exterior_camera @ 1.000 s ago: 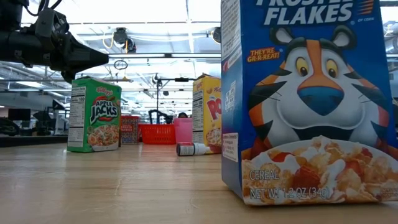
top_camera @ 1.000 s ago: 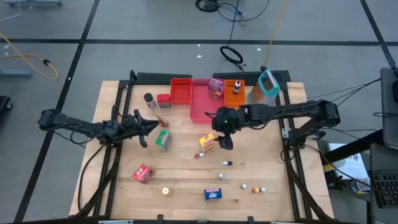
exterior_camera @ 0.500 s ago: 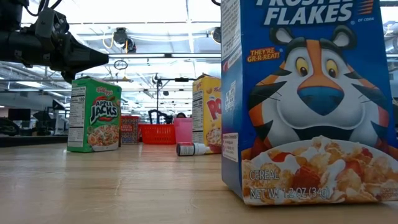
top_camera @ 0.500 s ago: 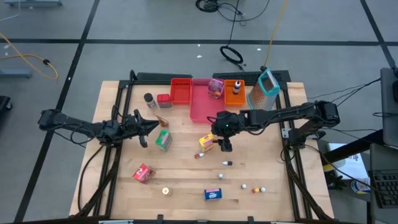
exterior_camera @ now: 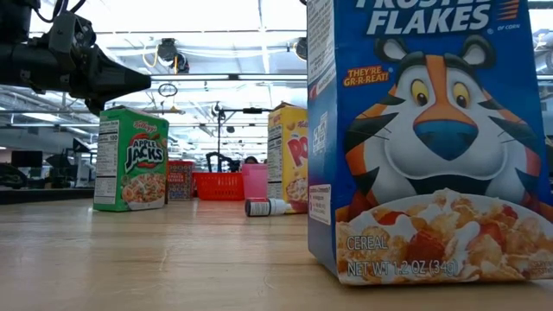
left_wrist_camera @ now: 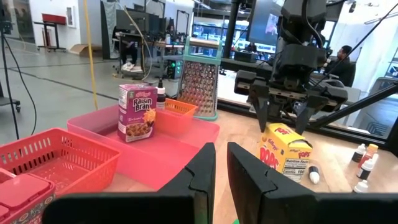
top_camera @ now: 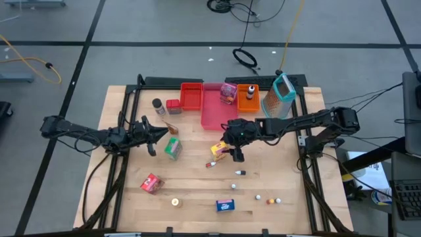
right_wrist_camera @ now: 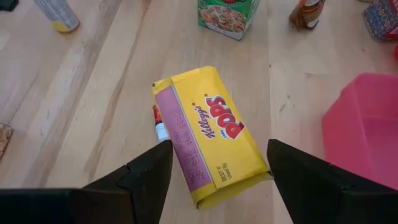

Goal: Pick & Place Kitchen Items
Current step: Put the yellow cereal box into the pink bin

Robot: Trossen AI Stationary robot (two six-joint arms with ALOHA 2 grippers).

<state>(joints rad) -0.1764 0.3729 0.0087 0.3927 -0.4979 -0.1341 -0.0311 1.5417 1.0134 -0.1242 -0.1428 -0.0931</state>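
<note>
**Two arms in view – right one over the Pops box**

Right gripper point(top_camera: 231, 152) is hanging directly above the yellow Pops box point(top_camera: 219, 150), near the middle of the wooden surface point(top_camera: 197, 191). Its fingers point(right_wrist_camera: 149, 171) are spread wide, one to each side of the box, not touching it in the right wrist view. The left wrist view is showing the same thing from across the surface: fingers pointing down around the top of the upright box.

Left gripper point(top_camera: 158, 133) is sitting on the left side of the surface, fingers nearly together with a narrow gap, holding nothing. It is pointing toward the green Apple Jacks box point(top_camera: 173, 147), which is standing just beside it.

Other items:
- Small bottle point(top_camera: 212, 164) lying just beside the Pops box, on the near side.
- Raisin Bran box point(top_camera: 228, 92) standing in the pink tray point(top_camera: 214, 112) – red tray point(top_camera: 191, 96) on one side of it, orange tray point(top_camera: 248, 99) on the other.
- Metal grater point(top_camera: 281, 93) standing at the far right corner.
- Dark-capped shaker point(top_camera: 158, 106) and a small brown bottle point(top_camera: 173, 128) far left of the trays.
- Blue Frosted Flakes box point(top_camera: 225, 205) at the near edge, filling the right half of the low view.
- Pink-red pouch point(top_camera: 150, 184) lying near left, well apart from both arms.
</note>
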